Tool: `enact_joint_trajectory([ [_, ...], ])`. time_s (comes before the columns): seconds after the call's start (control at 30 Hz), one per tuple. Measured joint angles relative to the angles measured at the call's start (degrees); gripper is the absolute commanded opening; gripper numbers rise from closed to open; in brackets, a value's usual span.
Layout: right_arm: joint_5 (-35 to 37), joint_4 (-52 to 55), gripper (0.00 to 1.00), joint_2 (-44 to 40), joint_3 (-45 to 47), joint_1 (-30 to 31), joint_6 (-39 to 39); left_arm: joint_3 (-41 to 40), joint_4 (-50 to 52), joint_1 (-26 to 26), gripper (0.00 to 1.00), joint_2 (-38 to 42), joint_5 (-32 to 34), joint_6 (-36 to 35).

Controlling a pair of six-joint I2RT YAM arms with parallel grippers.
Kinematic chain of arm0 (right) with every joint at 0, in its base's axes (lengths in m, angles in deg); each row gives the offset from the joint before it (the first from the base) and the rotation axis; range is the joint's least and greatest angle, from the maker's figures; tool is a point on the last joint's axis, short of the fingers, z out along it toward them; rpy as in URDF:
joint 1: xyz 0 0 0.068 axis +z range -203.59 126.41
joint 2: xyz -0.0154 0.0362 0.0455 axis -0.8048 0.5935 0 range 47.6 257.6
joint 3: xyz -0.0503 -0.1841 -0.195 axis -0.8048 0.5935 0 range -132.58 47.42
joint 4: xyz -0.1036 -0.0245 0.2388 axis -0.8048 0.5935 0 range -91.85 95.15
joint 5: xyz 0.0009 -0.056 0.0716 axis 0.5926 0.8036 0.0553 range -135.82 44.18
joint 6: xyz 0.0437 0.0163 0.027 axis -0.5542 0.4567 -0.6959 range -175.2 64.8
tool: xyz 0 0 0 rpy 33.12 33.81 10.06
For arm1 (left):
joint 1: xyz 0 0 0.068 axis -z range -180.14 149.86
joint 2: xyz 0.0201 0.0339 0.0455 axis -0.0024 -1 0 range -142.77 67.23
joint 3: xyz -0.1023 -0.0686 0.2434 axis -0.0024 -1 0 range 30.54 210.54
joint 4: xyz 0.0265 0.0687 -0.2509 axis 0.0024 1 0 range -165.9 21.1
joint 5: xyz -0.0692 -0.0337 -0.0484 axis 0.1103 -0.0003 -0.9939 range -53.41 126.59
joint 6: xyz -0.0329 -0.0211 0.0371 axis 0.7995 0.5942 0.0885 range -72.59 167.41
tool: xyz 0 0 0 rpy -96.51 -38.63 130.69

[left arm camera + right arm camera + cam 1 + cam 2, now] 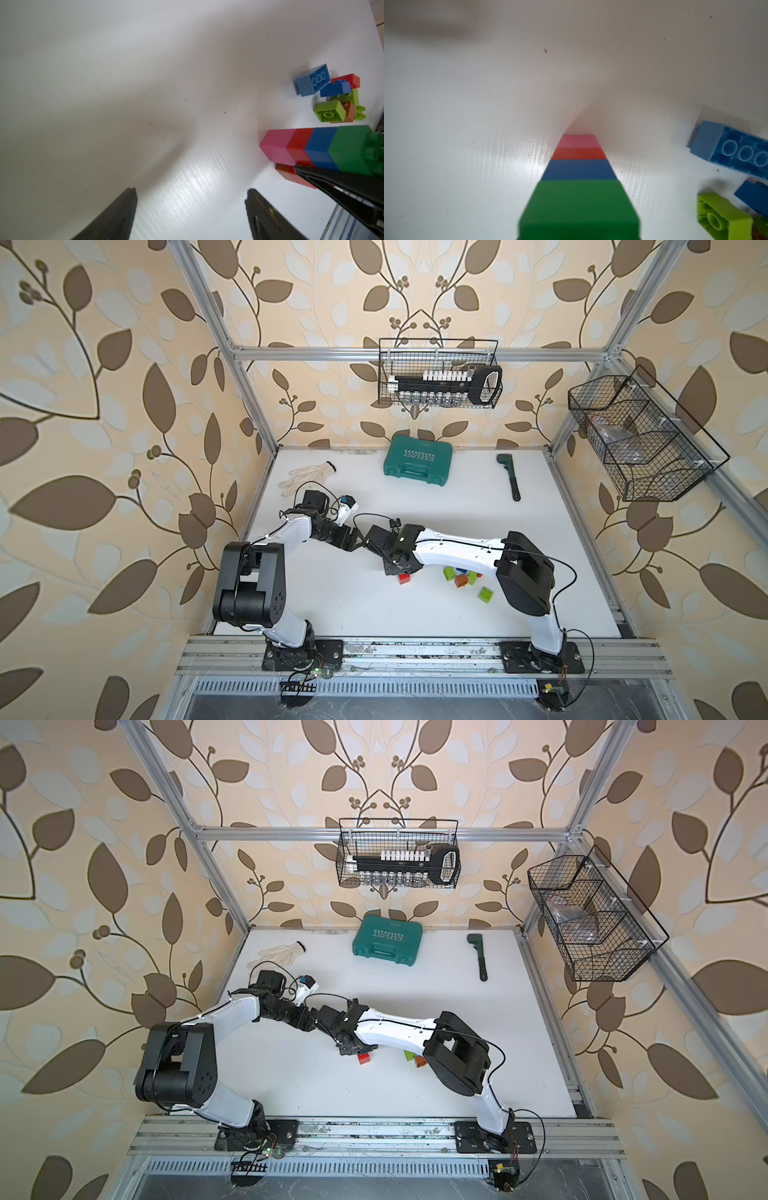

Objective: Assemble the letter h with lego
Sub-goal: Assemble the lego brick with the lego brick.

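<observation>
The lego tower (pixel 311 145) stands on the white table (pixel 332 605), near the middle and toward the front. It has four bricks: pink at the bottom, touching the table, then red, then blue, then green on top. A low red brick (pixel 301 179) sits just beside its foot. I cannot tell if it is stuck on.

The right gripper (pixel 400 567) is over the tower. One of its black fingers (pixel 342 184) lies flat against the blue and green bricks. The other finger is hidden behind, so it looks like a pinch near the top. The left gripper (pixel 191 190) hangs close by, with its two fingers spread wide and nothing between them.

The loose bricks (pixel 332 95) lie in a small heap near the tower, on the right arm's side. A long blue brick (pixel 311 83) and a lime brick (pixel 329 111) are among them.

I think the tall stick of the h is made. The bump and the short leg are missing. The next move needs a long brick to reach sideways from the tower. It must be pressed on straight while the tower is held firm, so it does not tip.
</observation>
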Motion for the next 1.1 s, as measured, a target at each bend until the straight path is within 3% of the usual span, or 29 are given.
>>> enact_joint_trajectory([
  [0.5,-1.0,-6.8,0.01,-2.8,5.1,-0.3,10.6,0.0,0.0,0.0,0.85,0.0,0.0,0.1],
  [1.1,-1.7,-5.6,0.01,-2.3,3.6,-0.4,12.0,0.2,0.1,0.0,0.84,-0.6,0.0,0.5],
])
